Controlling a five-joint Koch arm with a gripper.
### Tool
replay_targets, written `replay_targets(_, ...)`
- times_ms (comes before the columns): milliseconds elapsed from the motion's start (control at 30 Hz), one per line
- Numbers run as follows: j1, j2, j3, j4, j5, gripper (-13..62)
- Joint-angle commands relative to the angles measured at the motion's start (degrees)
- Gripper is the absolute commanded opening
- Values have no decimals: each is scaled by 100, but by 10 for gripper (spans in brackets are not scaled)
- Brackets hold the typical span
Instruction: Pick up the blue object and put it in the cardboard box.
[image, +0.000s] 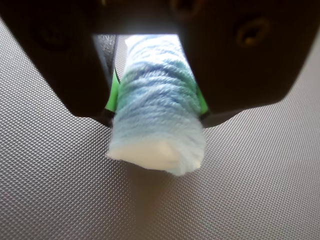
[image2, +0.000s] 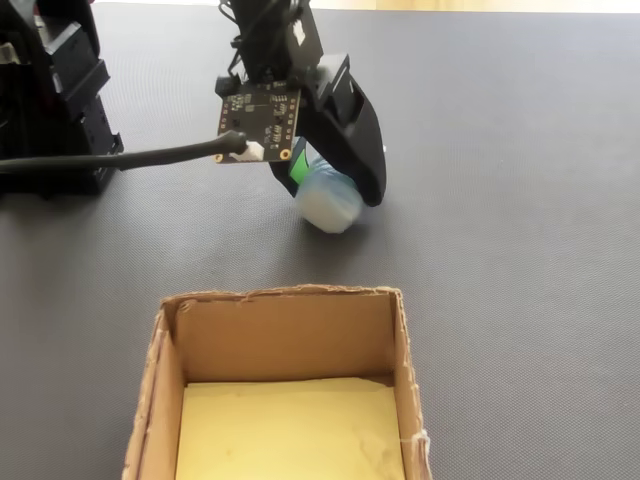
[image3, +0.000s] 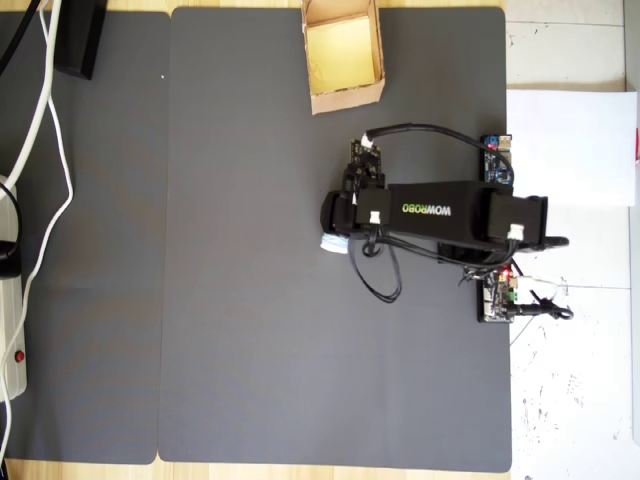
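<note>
You have the roll (image: 157, 115) in the gripper (image: 157, 117) now: in the wrist view the 2 jaws press on it from both sides, with green pads (image: 112, 97) touching its middle. So the grasp looks done, but the carrying is not yet done. In the fixed view the roll (image2: 328, 203) is very low, at the dark mat (image2: 520, 200) or just above it; I cannot tell if it is lifted. It is beyond the far wall of the box (image2: 290, 330), and the box is empty, only its yellowish floor shows. In the overhead view the box (image3: 345, 97) sits at the far edge of the mat, well apart from the roll (image3: 332, 244).

The roll is pale blue and white, with faint stripes like wound yarn. Its free end looks soft and a little frayed. It is much smaller than the box.
</note>
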Motion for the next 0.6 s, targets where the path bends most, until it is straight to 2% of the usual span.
replay_targets(0,-114,-26,211,-1397,308,91)
replay_targets(133,-105,352,888,-2742,343,11)
replay_targets(300,-114,791,1837,-4825,360,2)
replay_targets(433,-79,1134,2821,-6882,352,-95)
replay_targets(567,44,1679,3208,-7330,334,-95)
